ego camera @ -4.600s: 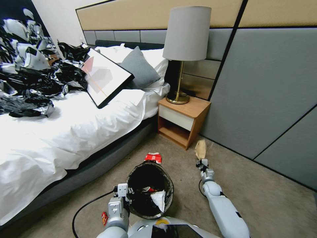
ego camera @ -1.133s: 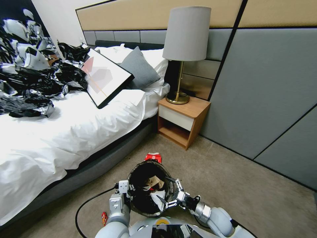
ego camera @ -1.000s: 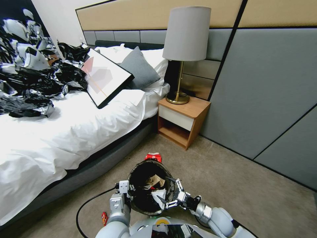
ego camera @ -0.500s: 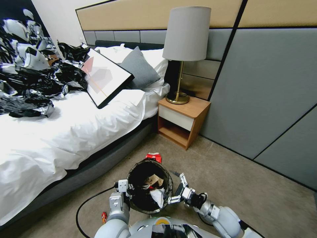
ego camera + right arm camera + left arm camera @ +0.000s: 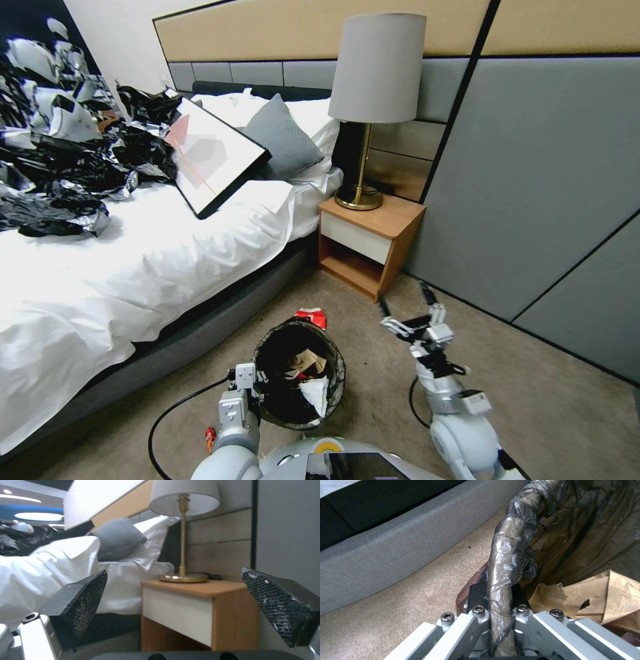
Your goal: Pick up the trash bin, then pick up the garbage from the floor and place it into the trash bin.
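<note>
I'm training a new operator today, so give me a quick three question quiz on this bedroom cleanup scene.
1. True or false: the left pincer is shut on the rim of the trash bin.
2. The right pincer is: A) holding a wrapper, B) open and empty, C) inside the bin.
3. Which garbage lies on the carpet beyond the bin, toward the nightstand?

Key:
1. True.
2. B.
3. The red wrapper.
</note>
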